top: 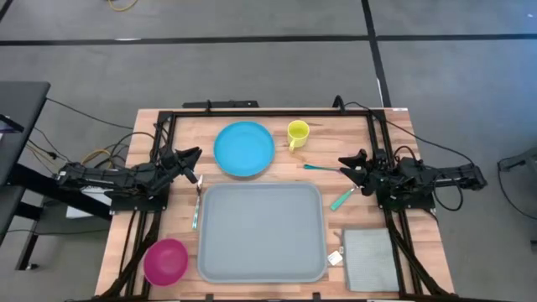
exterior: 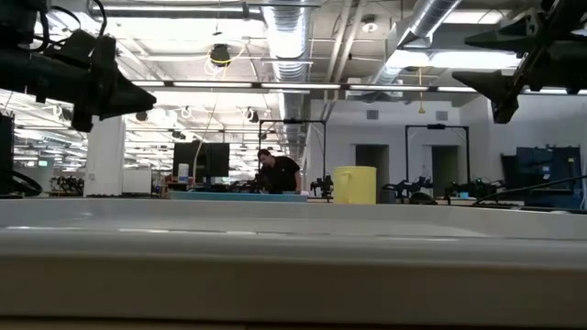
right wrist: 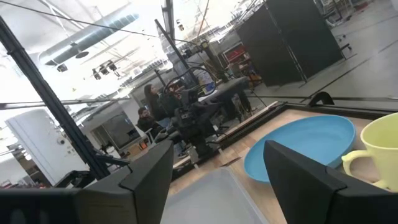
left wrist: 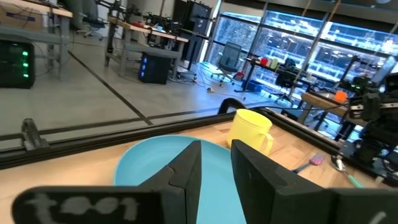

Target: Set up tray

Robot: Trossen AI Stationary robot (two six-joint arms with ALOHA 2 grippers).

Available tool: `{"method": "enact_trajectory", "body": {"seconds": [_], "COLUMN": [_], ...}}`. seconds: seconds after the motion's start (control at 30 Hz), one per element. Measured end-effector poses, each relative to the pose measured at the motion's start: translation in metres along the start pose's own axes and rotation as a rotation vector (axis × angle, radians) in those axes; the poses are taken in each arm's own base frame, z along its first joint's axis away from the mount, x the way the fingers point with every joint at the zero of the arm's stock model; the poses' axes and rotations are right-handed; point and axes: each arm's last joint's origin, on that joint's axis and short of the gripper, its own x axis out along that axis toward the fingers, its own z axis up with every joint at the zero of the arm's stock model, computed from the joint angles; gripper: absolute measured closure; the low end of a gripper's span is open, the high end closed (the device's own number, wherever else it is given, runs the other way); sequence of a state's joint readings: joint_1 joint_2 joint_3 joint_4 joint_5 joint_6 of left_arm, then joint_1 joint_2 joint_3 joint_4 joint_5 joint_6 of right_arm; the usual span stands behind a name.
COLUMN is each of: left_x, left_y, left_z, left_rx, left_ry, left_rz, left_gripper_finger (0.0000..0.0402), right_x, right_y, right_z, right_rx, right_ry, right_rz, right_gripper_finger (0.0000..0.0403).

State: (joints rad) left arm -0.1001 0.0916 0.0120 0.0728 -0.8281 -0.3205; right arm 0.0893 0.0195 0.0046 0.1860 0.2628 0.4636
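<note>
Plate (top: pixel 244 149) and yellow mug (top: pixel 297 132) sit between the two grippers, spoons near each, a pink bowl (top: pixel 165 259) and cloth (top: pixel 370 259) further off. Left gripper (top: pixel 192 154) is nearly closed on nothing, right gripper (top: pixel 347 164) partly open. The tray (top: pixel 261 232) lies empty mid-table, just beside and between both.

A light wooden table (top: pixel 277 117) carries the grey-blue tray (top: pixel 261 231) at centre, a blue plate (top: pixel 244 149) and yellow mug (top: pixel 297 132) above it, a pink bowl (top: pixel 165 260) lower left, and a grey cloth (top: pixel 369 259) lower right (utensils lie beside the tray).
</note>
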Motion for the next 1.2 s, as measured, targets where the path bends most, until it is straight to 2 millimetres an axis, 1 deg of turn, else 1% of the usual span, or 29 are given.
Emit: {"method": "enact_trajectory", "body": {"seconds": [0.17,0.33,0.67,0.8,0.93,1.1,1.2], "left_x": [0.0,0.0,0.0,-0.0002,-0.0006,-0.0014,-0.0016], "left_y": [-0.0001,-0.0001,-0.0006,-0.0033,-0.0056,-0.0085,-0.0093], "left_z": [0.0,0.0,0.0002,-0.0005,-0.0011,-0.0019,-0.0022], "left_rx": [0.02,-0.04,-0.045,-0.049,-0.109,-0.113,-0.17], "left_ry": [0.001,0.001,0.003,0.034,0.066,0.105,0.126], "left_rz": [-0.004,-0.004,-0.018,-0.108,-0.185,-0.285,-0.31], "left_gripper_finger": [0.0324,0.0324,0.0324,0.0324,0.0324,0.0324,0.0324], "right_x": [0.0,0.0,0.0,0.0,0.0,0.0,0.0], "right_y": [0.0,0.0,0.0,0.0,0.0,0.0,0.0], "right_z": [0.0001,0.0001,0.0001,0.0001,0.0,0.0,0.0], "right_rx": [0.0,0.0,0.0,0.0,0.0,0.0,0.0], "right_ry": [0.0,-0.001,-0.001,0.0,0.0,0.0,0.0], "right_rz": [0.0,0.0,0.0,0.0,0.0,0.0,0.0], "right_gripper_finger": [0.0161,0.0161,0.0161,0.0161,0.0161,0.0161,0.0161]}}
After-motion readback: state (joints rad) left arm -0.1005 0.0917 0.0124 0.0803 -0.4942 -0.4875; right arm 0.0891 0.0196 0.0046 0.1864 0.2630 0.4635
